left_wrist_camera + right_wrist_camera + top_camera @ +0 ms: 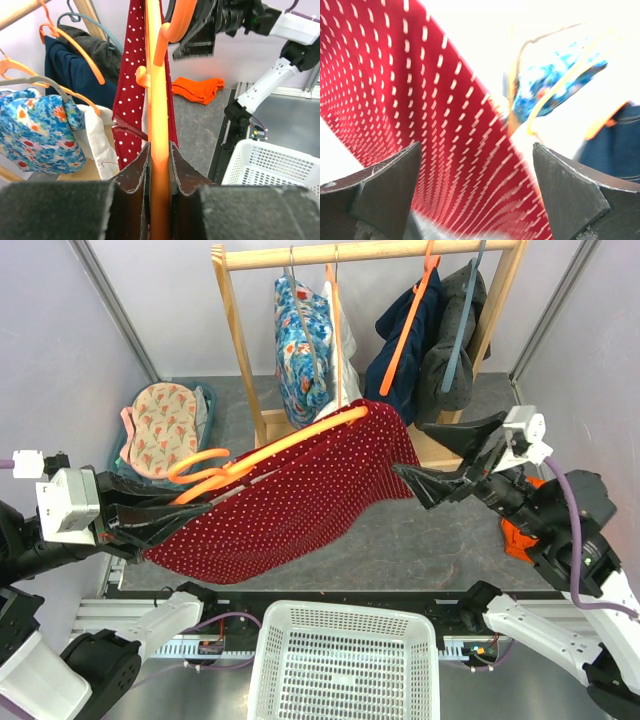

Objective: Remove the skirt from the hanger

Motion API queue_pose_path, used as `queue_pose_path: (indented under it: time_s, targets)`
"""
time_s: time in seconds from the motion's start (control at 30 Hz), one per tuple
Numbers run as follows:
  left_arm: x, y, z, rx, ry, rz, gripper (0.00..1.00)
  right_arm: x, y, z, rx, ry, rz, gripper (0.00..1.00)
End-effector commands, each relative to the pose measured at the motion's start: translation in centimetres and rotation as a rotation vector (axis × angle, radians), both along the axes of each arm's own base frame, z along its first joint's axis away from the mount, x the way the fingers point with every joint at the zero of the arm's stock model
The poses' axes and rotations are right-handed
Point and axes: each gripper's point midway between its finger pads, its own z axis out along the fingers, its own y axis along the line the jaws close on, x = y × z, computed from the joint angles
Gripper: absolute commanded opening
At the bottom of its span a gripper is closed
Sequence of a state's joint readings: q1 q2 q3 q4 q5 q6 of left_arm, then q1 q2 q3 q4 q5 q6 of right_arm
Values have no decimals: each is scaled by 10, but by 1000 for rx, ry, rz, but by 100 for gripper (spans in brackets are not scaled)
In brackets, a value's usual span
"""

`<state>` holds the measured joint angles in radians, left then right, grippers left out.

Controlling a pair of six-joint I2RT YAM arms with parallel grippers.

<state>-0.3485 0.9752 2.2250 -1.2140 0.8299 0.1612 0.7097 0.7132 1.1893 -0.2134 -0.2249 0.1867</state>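
You are holding the orange hanger (pixel 300 437) in the air above the table, roughly level, with its far tip pointing toward the wooden clothes rack (pixel 370 252). Your left gripper (pixel 195 502) is clamping it near the hook end, and the left wrist view is showing the bar squeezed tight between both fingers. The red polka-dot skirt (pixel 290 500) is hanging draped over that hanger and sagging below it in a broad sheet. A thin dark strap near the bar is showing in the left wrist view, but I cannot tell how it is hooked on.

Your right gripper (pixel 415 450) is standing wide open at the skirt's far edge. In its own view the cloth is running between the spread fingers (pixel 385 195) without being pinched.

Judging by the way it drapes, the fabric is looking light, limp and a little slippery, so it is likely to bunch and slide rather than lift as one piece. I would be pinching a good fold of cloth close to the hanger bar rather than a loose edge. The thin plastic hanger may be flexing or twisting in your left grip when you pull.
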Motion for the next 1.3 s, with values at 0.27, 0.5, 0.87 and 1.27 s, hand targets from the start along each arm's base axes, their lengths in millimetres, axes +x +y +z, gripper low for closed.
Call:
queue_pose_path:
  time_s: [0.27, 0.5, 0.87, 1.27]
  targets:
    - [-25, 0, 5, 11, -102, -79, 2, 28, 7, -39, -174, 19, -68, 97]
    - [-16, 1, 9, 3, -101, -47, 2, 12, 26, -51, -225, 39, 78, 35]
    - [-1, 9, 1, 15, -103, 51, 2, 49, -121, 24, 138, 51, -697, 0]
    - [-7, 12, 10, -19, -115, 62, 2, 65, -145, 7, 143, 196, -891, 0]
